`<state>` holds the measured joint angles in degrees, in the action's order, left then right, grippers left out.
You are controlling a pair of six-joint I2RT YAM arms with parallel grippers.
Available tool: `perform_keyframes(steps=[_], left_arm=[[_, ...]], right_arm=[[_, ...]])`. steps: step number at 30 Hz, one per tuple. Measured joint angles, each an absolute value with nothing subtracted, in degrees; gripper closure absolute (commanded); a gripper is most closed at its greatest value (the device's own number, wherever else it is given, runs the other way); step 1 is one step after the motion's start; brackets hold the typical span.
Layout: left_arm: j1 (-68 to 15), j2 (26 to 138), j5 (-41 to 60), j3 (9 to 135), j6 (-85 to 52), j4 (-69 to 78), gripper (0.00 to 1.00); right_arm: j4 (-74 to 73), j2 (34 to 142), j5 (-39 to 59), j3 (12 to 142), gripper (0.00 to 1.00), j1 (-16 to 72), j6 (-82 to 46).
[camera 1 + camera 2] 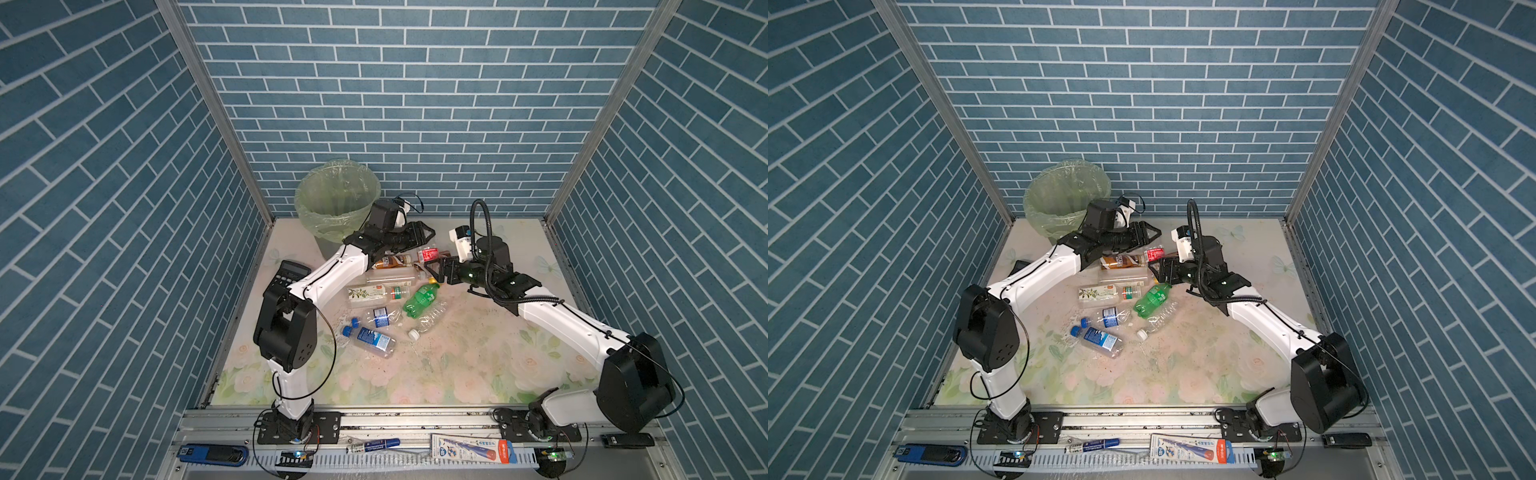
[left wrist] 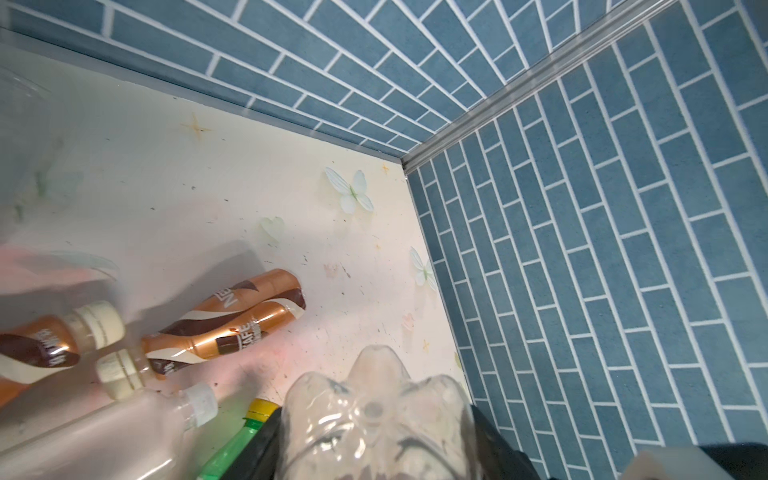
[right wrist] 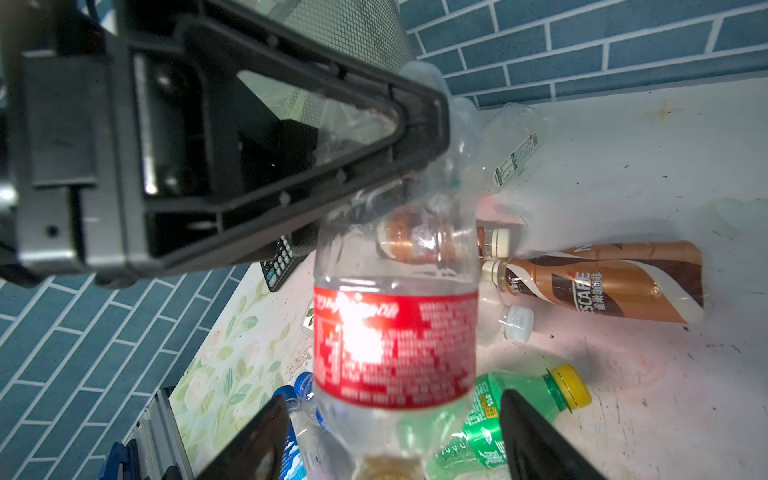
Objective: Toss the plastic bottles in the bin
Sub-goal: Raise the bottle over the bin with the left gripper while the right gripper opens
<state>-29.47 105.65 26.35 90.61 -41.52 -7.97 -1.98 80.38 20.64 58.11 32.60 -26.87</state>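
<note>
Below, green bottle (image 3: 536, 386) and brown bottles (image 3: 602, 286) seemingly crowd the red-labelled bottle (image 3: 395, 345).

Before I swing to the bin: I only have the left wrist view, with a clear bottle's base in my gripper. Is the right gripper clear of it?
Observer: Yes. In the right wrist view the right gripper is open, with a gap on each side of the red-label bottle.
Operator: Where is the bin?
Observer: In both top views the bin stands at the back left, left of the left gripper and slightly behind it.
Operator: Which bottle lies nearest the front?
Observer: A blue-label bottle, on its side.
</note>
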Motion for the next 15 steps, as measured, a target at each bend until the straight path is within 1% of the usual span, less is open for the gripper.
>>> perform_keyframes(steps=[3,7,11,15], left_arm=[[-28.42,104.92,25.10,90.61,-40.03,-9.91,0.46],[-27.24,103.50,23.55,92.51,-37.71,-13.19,0.46],[-26.22,102.94,21.12,98.48,-34.30,-16.84,0.46],[-25.71,101.97,17.21,105.23,-29.98,-20.01,0.47]], right_arm=[[-2.02,80.07,20.60,58.11,0.06,32.60,-26.68],[-2.00,79.02,20.23,58.13,0.01,32.62,-26.48],[-1.08,78.98,20.18,59.31,0.01,32.64,-25.98],[0.05,80.40,20.18,64.03,0.01,33.01,-25.15]])
